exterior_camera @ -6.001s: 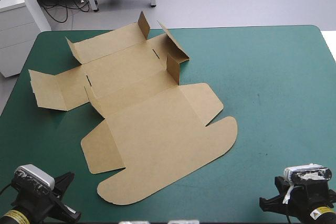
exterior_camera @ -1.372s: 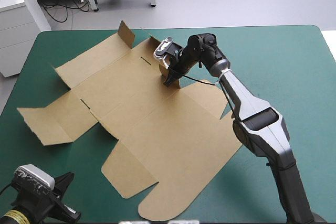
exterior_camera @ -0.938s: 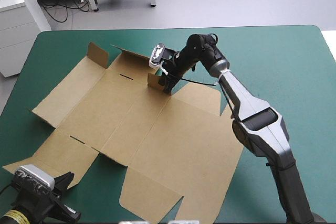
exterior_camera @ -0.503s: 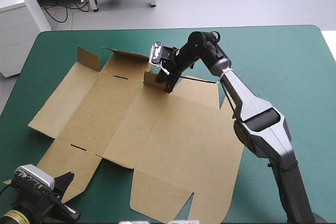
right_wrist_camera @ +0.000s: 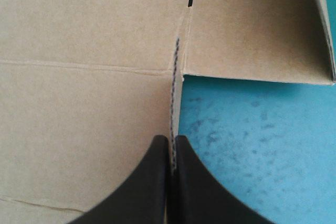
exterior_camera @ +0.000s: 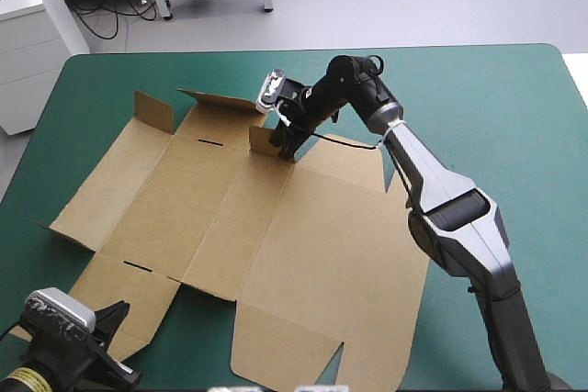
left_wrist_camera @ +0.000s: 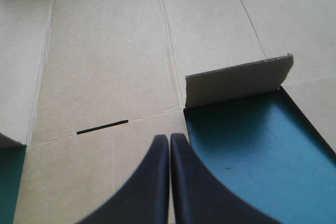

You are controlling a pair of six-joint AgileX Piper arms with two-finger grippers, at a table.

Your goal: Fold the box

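Note:
The brown box point(exterior_camera: 276, 236) lies as a flat cut sheet across the left and middle of the teal-green table point(exterior_camera: 514, 135). My right gripper point(exterior_camera: 287, 146) reaches to the sheet's far side and is shut on a small raised flap point(exterior_camera: 265, 140). In the right wrist view that flap's thin edge point(right_wrist_camera: 176, 77) runs straight in between my right gripper's point(right_wrist_camera: 171, 139) black fingers. My left gripper point(exterior_camera: 115, 344) sits at the table's near left corner. In its wrist view the left gripper point(left_wrist_camera: 169, 139) is shut, empty, over the box point(left_wrist_camera: 105, 66) beside a raised tab point(left_wrist_camera: 236, 80).
Two flaps point(exterior_camera: 152, 109) point(exterior_camera: 220, 98) stand up along the sheet's far edge. Narrow slots point(exterior_camera: 210, 142) point(exterior_camera: 138, 266) are cut in the board. Bare teal-green cover point(right_wrist_camera: 262, 140) spreads beside the held flap and over the table's right half.
The right arm came out from its near corner and took the flap. The sheet has turned and slid toward the near left edge, its corner now by my left gripper, which stayed put.

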